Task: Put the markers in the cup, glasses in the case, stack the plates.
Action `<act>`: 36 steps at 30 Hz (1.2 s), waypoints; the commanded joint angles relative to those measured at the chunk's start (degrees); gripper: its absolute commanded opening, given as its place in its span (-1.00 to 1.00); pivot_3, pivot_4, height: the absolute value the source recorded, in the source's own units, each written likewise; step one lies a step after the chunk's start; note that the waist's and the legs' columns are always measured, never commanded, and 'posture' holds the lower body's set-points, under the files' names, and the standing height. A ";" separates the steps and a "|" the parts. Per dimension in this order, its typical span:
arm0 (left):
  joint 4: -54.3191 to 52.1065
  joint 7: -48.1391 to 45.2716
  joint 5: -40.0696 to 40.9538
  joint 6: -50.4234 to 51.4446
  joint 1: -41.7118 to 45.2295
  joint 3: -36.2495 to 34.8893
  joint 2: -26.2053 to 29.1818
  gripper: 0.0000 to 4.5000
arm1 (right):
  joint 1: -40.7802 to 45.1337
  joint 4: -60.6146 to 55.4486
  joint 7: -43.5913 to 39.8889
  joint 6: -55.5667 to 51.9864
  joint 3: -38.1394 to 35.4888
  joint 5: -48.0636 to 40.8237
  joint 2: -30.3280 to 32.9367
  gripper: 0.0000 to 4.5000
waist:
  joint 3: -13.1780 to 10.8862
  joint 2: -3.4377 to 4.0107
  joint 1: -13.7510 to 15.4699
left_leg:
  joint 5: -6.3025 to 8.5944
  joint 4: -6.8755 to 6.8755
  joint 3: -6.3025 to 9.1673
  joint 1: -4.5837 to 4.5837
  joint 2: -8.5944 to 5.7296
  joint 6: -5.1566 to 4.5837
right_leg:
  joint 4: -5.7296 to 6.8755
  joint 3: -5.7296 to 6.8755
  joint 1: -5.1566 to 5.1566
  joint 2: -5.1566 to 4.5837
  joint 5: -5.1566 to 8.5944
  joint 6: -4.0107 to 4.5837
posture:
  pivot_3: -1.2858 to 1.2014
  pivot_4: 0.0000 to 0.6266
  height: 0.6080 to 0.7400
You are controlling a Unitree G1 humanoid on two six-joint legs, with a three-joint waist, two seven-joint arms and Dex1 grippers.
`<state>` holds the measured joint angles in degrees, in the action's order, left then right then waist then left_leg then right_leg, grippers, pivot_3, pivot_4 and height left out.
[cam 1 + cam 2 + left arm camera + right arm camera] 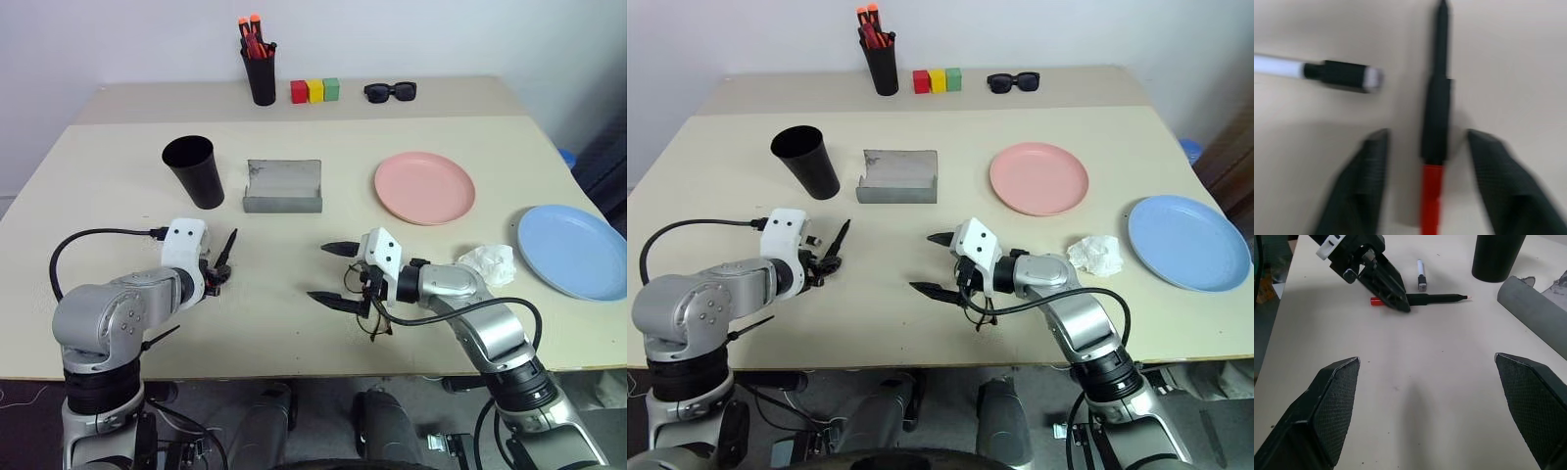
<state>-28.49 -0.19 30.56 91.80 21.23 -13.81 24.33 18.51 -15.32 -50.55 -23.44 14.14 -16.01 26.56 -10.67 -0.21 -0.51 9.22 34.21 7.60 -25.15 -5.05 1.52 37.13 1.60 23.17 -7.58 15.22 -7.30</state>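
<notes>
Where the head view puts the left gripper (217, 266) down on the beige table (294, 323) below the matte black tumbler (194, 170), the left wrist view shows its part-closed fingers (1369, 166) straddling, not yet pinching, the slim black-bodied, red-ended marker (1435, 122), lying lengthwise between them, and the right wrist view shows the right gripper (1432, 406) wide open, empty, farther off.

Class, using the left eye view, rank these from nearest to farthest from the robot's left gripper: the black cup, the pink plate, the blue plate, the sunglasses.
1. The black cup, just beyond the left gripper.
2. The pink plate, across the table's middle, to the right.
3. The sunglasses, at the far edge.
4. The blue plate, at the right edge.
</notes>
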 commanded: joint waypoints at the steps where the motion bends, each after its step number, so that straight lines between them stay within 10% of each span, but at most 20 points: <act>1: 0.84 0.49 1.68 0.70 0.22 0.53 -0.20 -0.79 | 0.07 -2.94 0.26 -0.07 -0.40 -0.82 -0.04 1.00 | 0.00 0.00 0.04 | 0.00 0.00 0.00 0.00 0.00 0.00 | 0.00 0.00 0.00 -0.01 0.00 0.00 | 0.03 -0.52 1.00; 9: -9.22 -9.47 6.21 -5.59 -2.22 -2.38 4.49 -0.99 | 1.19 -2.33 0.02 -0.32 -0.20 -1.00 -0.42 1.00 | -0.06 -0.11 -0.23 | 0.00 -0.01 0.00 -0.03 0.01 0.01 | -0.02 0.00 0.05 0.00 0.00 0.00 | 0.03 -0.52 1.00; 15: -10.95 -13.57 -0.64 -38.29 -3.56 -6.09 2.59 -0.99 | 2.71 -1.17 -0.73 0.08 0.18 -1.05 -1.01 1.00 | -0.07 -0.11 0.16 | 0.03 -0.06 -0.04 -0.04 0.04 0.10 | -0.09 -0.04 0.07 -0.02 0.09 0.24 | 0.03 -0.52 1.00; 26: 31.01 -0.18 -25.14 -82.77 18.58 0.47 -2.69 -0.99 | 9.25 3.83 1.25 1.60 0.31 -0.60 -7.17 1.00 | -0.09 -0.30 1.25 | -0.04 -0.03 -0.07 -0.07 -0.14 0.03 | -0.14 0.03 0.04 0.00 -0.05 0.00 | 0.03 -0.52 1.00; 36: 59.69 0.94 -27.41 -104.77 28.03 1.11 -5.06 -0.99 | 15.95 10.09 19.09 5.68 -6.75 3.14 -17.28 1.00 | -0.12 -0.35 0.56 | -0.13 -0.05 -0.04 -0.09 -0.17 0.16 | -0.02 0.07 0.12 0.08 -0.12 -0.10 | 0.03 -0.52 1.00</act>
<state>30.77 0.30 3.44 -10.14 47.73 -12.23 19.14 33.79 -4.85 -33.15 -19.24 8.38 -13.52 9.91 -10.79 -0.56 0.05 9.09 34.16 7.56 -25.25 -5.22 1.68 37.12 1.66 23.29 -7.50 15.09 -7.41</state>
